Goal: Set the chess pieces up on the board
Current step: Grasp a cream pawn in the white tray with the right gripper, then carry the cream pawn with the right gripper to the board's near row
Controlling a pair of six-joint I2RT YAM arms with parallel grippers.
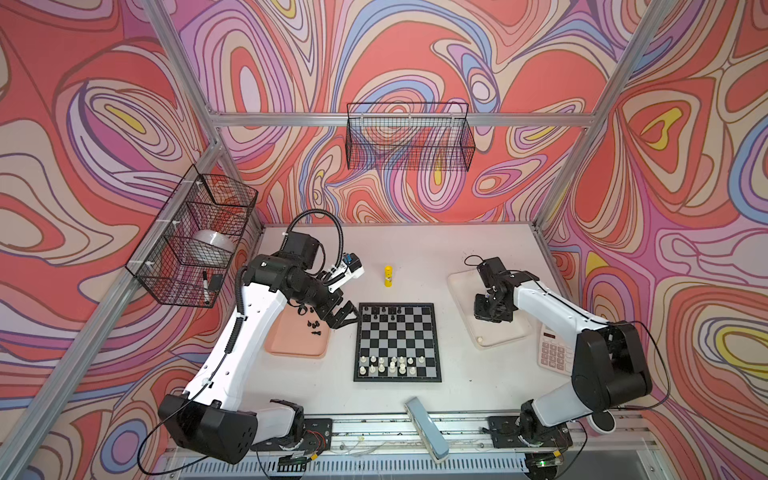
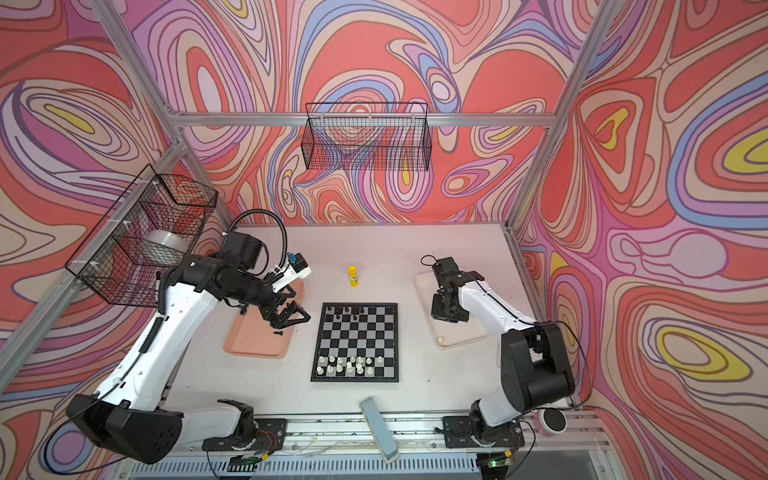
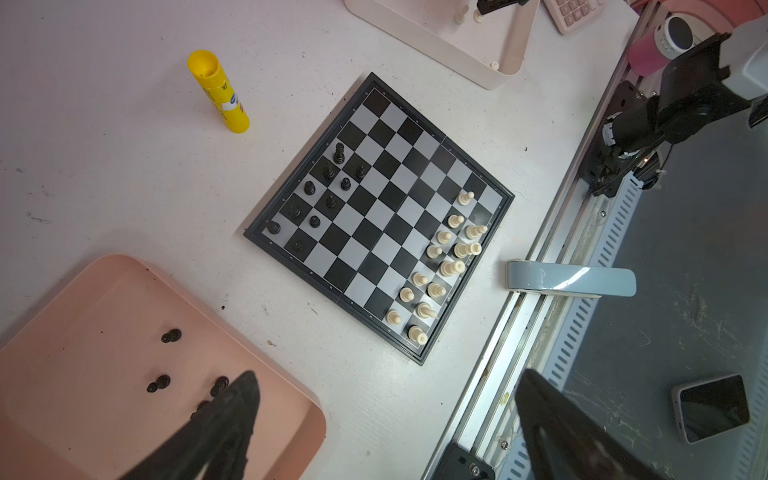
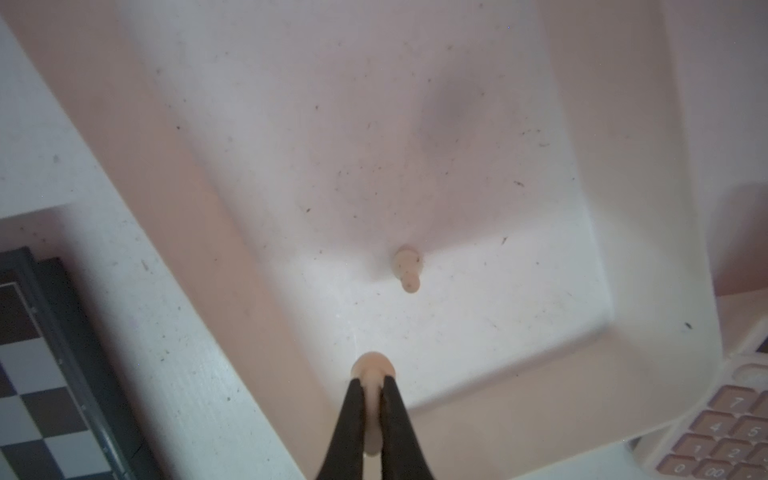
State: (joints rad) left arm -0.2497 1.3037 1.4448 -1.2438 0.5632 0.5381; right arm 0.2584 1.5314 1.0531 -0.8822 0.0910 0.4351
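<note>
The board [image 1: 397, 340] lies mid-table, with black chess pieces [image 3: 330, 170] on its far rows and cream ones [image 3: 444, 257] on its near rows. Several loose black pieces [image 3: 171, 336] lie in the pink tray [image 1: 291, 349]. My left gripper [image 1: 347, 318] hangs open and empty over that tray's right edge, beside the board's far left corner. My right gripper [image 4: 372, 380] is low in the white tray [image 4: 519, 291], shut on a cream piece [image 4: 372, 363] whose round end shows past the fingertips. Another cream piece [image 4: 408, 270] lies on the tray floor just beyond.
A yellow glue stick [image 1: 388, 276] stands behind the board. A pink calculator [image 1: 555, 353] sits right of the white tray. A grey stapler [image 1: 428, 428] lies on the front rail. Wire baskets hang on the left [image 1: 195, 241] and back [image 1: 409, 137] walls.
</note>
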